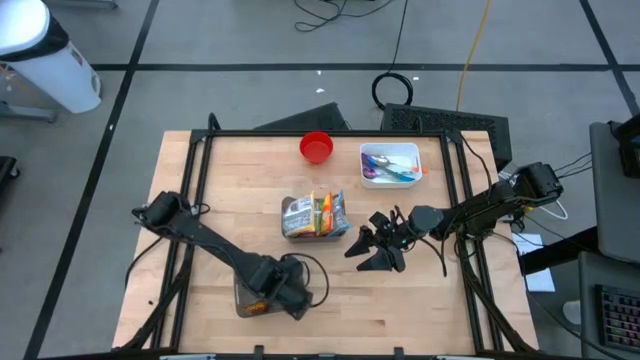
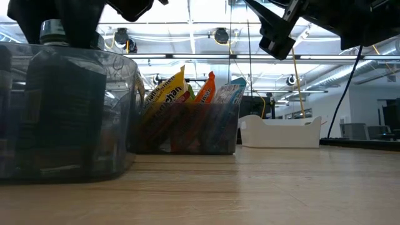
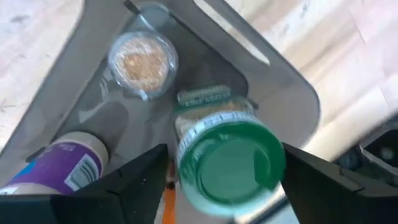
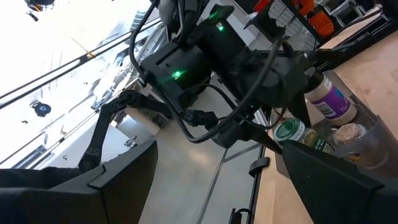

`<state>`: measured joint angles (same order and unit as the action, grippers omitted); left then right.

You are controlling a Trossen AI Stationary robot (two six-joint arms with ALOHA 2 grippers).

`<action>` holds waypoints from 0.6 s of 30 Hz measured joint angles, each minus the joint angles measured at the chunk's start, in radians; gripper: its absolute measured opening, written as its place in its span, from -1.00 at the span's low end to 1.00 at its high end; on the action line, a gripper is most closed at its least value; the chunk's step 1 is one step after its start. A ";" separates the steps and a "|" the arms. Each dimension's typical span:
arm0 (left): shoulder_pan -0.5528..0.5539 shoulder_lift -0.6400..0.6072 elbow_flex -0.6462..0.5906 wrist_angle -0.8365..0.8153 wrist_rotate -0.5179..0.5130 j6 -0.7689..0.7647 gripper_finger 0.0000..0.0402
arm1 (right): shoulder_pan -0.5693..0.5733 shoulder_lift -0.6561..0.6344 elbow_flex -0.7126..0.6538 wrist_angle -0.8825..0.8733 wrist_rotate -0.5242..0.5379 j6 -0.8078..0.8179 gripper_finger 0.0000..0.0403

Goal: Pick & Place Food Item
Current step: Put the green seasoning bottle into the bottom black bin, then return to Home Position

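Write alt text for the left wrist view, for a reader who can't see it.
The left gripper is open, its fingers either side of a green-lidded jar standing inside a clear grey bin on the wooden table. Also in the bin are a clear-lidded jar of tan granules and a purple-labelled bottle.

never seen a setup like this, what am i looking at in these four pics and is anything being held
Two dark robot arms work at a wooden table. One picture looks down from above, one sits at tabletop level, and two come from cameras on the arms' wrists. On the table: a red cup, a white tray, a clear bin of snack packets and a clear container of jars. The left pincer is down in that container, fingers either side of a green-lidded jar, apparently not clamping it. The right pincer hangs open, empty, mid-table.
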<state>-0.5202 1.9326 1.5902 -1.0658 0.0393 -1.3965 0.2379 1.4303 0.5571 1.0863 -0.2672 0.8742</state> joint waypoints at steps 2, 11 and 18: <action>0.011 -0.004 0.000 0.001 0.044 0.029 0.54 | 0.000 0.000 0.000 -0.002 0.000 -0.005 0.68; 0.048 -0.139 0.000 -0.012 0.045 0.080 0.61 | 0.000 0.000 0.000 -0.040 0.002 0.001 0.68; 0.068 -0.382 0.000 0.016 -0.345 0.142 0.43 | -0.046 0.000 0.000 -0.059 -0.029 0.004 0.68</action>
<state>-0.4524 1.5505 1.5906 -1.0494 -0.3057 -1.2545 0.1917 1.4307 0.5571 1.0271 -0.2963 0.8785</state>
